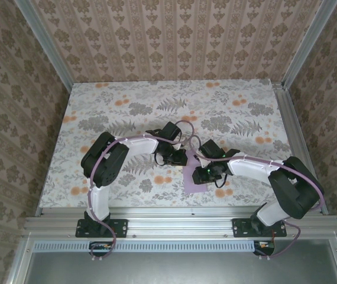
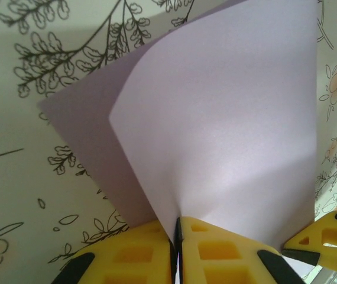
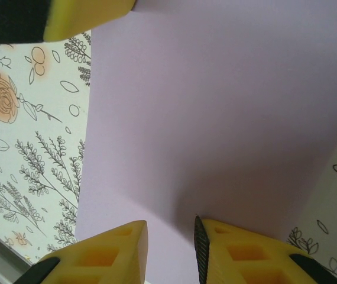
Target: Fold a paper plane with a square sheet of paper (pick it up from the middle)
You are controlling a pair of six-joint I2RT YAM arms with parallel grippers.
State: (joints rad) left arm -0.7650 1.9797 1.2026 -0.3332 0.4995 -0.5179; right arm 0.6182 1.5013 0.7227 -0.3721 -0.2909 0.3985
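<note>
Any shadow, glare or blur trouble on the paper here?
Left wrist: the square sheet of paper is sharp, softly shaded along its curl, no glare. Right wrist: it darkens toward the frame's bottom. Top external: even light, no harsh shadows.

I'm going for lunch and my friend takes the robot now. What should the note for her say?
Left tool: shut on the sheet, pinching its edge.
Right tool: open, jaws apart over the sheet.
Sheet: over the table, between both tools, curled over itself, no sharp crease visible.
Done: sheet gripped, first fold begun.
Left: press the crease, then every later fold.
</note>
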